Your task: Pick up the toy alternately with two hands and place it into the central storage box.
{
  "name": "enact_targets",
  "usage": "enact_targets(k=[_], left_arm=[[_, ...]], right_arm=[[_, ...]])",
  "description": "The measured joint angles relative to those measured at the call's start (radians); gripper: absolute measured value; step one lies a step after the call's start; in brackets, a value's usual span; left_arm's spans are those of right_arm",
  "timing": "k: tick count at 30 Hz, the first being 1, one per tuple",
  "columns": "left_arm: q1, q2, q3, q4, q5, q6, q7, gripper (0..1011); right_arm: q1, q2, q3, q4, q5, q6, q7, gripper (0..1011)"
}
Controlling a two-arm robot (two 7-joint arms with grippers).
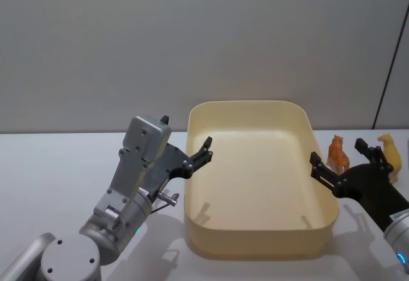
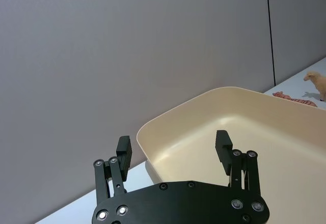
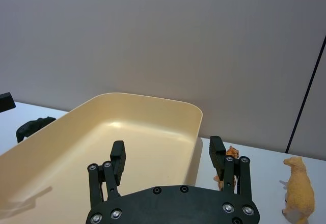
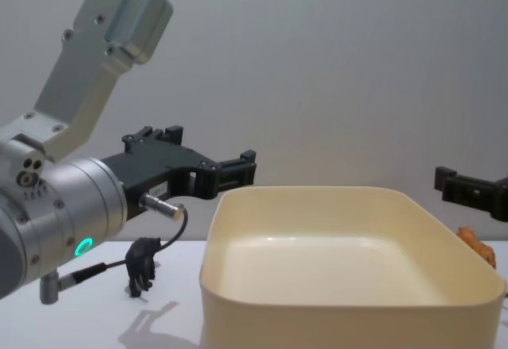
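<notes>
White tabletop (image 1: 51, 166) holds a big yellow box (image 1: 255, 244), my open left hand (image 2: 173, 142) at its nine o'clock, my open right hand (image 3: 167, 147) at three.

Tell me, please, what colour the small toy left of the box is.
Black, or very dark; the toy shows best in the chest view.

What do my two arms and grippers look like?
The left gripper and right gripper are black, flat-plated and two-fingered, dotted with silver screw heads. The left arm is a thick silver cylinder with a green ring light and a thin black cable. The right arm is silver too.
</notes>
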Motion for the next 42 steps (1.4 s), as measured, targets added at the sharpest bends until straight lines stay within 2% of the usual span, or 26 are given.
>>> enact_targets(k=[42], left_arm=[[0.000, 0.000, 0.000, 0.000, 0.000, 0.000, 0.000, 1001]], right_arm=[[0.000, 0.000, 0.000, 0.000, 0.000, 0.000, 0.000, 1001]])
